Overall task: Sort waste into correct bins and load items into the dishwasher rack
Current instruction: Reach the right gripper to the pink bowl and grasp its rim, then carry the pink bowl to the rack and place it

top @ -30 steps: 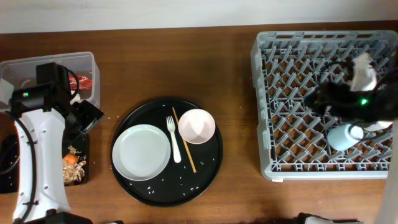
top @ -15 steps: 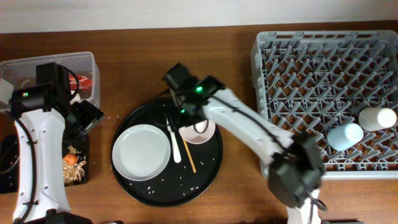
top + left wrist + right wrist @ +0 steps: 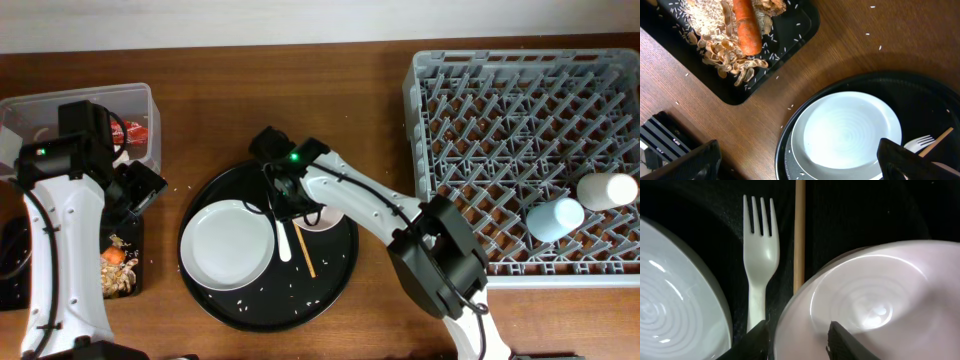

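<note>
Right gripper (image 3: 799, 330) jaws, partly apart, straddle small white bowl (image 3: 875, 295) rim, 9 o'clock side overhead; left gripper (image 3: 797, 150) jaws spread wide.

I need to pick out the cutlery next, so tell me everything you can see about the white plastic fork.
The white plastic fork is one smooth glossy piece with slim tines and a narrow handle. It lies flat on the round black tray, between the white plate and a wooden chopstick parallel to it, touching neither. From overhead, its tine end is hidden behind the right end effector, whose fingers stand apart.
</note>
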{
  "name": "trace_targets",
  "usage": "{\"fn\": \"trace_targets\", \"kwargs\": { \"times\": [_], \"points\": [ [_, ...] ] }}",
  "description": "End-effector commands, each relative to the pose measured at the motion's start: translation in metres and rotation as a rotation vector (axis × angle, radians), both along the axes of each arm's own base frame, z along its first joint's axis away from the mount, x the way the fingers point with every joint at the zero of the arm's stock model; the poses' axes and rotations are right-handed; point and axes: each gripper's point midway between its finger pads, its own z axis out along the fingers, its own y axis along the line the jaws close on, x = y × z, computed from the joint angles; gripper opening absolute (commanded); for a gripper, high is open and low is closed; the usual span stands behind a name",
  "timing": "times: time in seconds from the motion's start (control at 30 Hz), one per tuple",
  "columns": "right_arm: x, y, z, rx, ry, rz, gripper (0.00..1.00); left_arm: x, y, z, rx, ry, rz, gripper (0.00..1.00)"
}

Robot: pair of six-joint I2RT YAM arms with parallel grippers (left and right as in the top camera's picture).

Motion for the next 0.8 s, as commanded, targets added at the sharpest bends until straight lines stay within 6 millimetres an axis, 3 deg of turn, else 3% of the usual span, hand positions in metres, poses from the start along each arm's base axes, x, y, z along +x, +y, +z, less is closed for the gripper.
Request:
{"fn": "trace_targets", "kwargs": {
  "times": [0.0, 0.23, 0.37, 0.4, 0.43, 0.5, 0.6, 0.67, 0.7, 0.73, 0.77],
  "points": [
    [-0.009, 0.006, -0.008, -0.076, -0.052, 0.012, 0.41, -0.001, 0.004, -0.001, 0.012, 0.008, 0.016, 0.99],
    [-0.01, 0.007, -0.008, -0.085, -0.059, 0.01, 0.31, -0.001, 0.004, -0.001, 0.012, 0.008, 0.016, 0.99],
    [-0.011, 0.005, -0.007, -0.09, -0.053, 0.008, 0.13, -0.001, 0.004, -0.001, 0.012, 0.008, 0.016, 0.99],
    [-0.01, 0.004, -0.004, -0.09, -0.048, 0.004, 0.12, -0.001, 0.004, -0.001, 0.012, 0.008, 0.016, 0.99],
    [-0.007, 0.0, 0.001, -0.096, -0.043, -0.006, 0.04, -0.001, 0.004, -0.001, 0.012, 0.008, 0.016, 0.99],
    [0.0, -0.005, 0.015, -0.098, -0.04, -0.025, 0.04, -0.001, 0.004, -0.001, 0.012, 0.008, 0.016, 0.99],
    [0.013, -0.014, 0.049, -0.086, -0.032, -0.061, 0.04, -0.001, 0.004, -0.001, 0.012, 0.008, 0.016, 0.99],
    [0.021, -0.02, 0.082, -0.062, -0.038, -0.086, 0.04, -0.001, 0.004, -0.001, 0.012, 0.008, 0.016, 0.99],
    [0.027, -0.026, 0.107, -0.046, -0.057, -0.096, 0.04, -0.001, 0.004, -0.001, 0.012, 0.008, 0.016, 0.99],
    [0.033, -0.039, 0.145, -0.019, -0.091, -0.108, 0.04, -0.001, 0.004, -0.001, 0.012, 0.008, 0.016, 0.99],
    [0.036, -0.048, 0.16, -0.008, -0.104, -0.126, 0.04, -0.001, 0.004, -0.001, 0.012, 0.008, 0.016, 0.99]
  ]
}}
